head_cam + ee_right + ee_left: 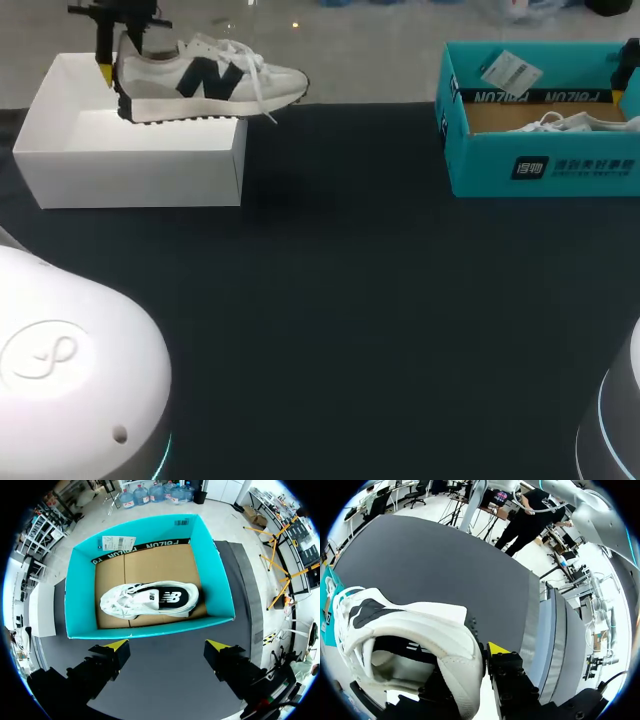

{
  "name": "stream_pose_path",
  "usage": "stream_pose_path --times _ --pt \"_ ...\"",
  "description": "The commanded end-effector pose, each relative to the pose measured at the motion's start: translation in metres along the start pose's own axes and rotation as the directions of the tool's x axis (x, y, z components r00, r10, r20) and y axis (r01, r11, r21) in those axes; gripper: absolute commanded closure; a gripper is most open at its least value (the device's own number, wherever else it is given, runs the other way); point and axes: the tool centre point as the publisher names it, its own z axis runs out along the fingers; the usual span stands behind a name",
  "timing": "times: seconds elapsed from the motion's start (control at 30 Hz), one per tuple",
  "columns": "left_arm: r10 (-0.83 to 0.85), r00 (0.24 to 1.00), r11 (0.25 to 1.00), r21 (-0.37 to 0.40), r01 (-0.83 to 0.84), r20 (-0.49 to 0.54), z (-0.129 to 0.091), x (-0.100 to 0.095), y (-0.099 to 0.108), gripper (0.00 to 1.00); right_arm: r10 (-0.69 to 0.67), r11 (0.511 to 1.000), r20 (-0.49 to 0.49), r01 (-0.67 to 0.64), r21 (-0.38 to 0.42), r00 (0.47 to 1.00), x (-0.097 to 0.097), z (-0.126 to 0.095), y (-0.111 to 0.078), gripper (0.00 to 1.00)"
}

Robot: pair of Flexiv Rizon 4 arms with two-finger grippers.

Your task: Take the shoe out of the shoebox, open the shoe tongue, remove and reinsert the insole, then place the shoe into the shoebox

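Head: left gripper (112, 72) clamped the heel of the white sneaker (205, 78), held up over the white shoebox (130, 165), toe jutting past its side. Left wrist: heel collar sat between the fingers; one fingertip (497, 648) showed, the other was hidden behind the shoe. Right wrist: right gripper (167, 647) fingers were spread wide, gripping nothing. Ahead of them was the teal shoebox (150, 627), a second sneaker (150, 600) inside upright.

A white sneaker (205, 80) with a dark logo hangs level above the far rim of the open white shoebox (130, 165), toe toward the teal shoebox (545, 165) holding a second sneaker (150, 600).
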Motion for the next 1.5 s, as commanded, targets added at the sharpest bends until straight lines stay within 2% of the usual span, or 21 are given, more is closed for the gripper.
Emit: stream_pose_path --times 0.03,0.2,0.37,0.63,0.97,1.17,1.5 --pt "-0.027 1.000 0.841 -0.540 0.020 -0.005 0.015 -0.016 -0.082 1.00 -0.001 1.000 0.000 0.001 -0.001 1.000 0.000 0.000 0.000 0.00" --pt "0.002 1.000 0.786 -0.618 -0.013 -0.018 0.024 -0.030 -0.122 1.00 -0.001 1.000 0.000 0.001 -0.001 1.000 0.000 0.000 0.000 0.00" --pt "0.062 0.997 0.743 -0.666 -0.070 -0.036 0.031 -0.039 -0.147 1.00 -0.001 1.000 0.000 0.001 -0.001 1.000 0.000 0.000 0.000 0.00" --pt "0.109 0.992 0.700 -0.703 -0.121 -0.063 0.048 -0.052 -0.175 1.00 -0.001 1.000 0.000 0.001 -0.001 1.000 0.000 0.000 0.000 0.00" --pt "0.155 0.988 0.709 -0.694 -0.127 -0.022 0.064 -0.067 -0.190 1.00 -0.001 1.000 0.000 0.001 -0.001 1.000 0.000 0.000 0.000 0.00" --pt "0.220 0.976 0.719 -0.676 -0.162 0.000 0.074 -0.086 -0.195 1.00 -0.001 1.000 0.000 0.001 -0.001 1.000 0.000 0.000 0.000 0.00" --pt "0.226 0.974 0.788 -0.593 -0.166 0.027 0.100 -0.107 -0.197 1.00 -0.001 1.000 0.000 0.001 -0.001 1.000 0.000 0.000 0.000 0.00"
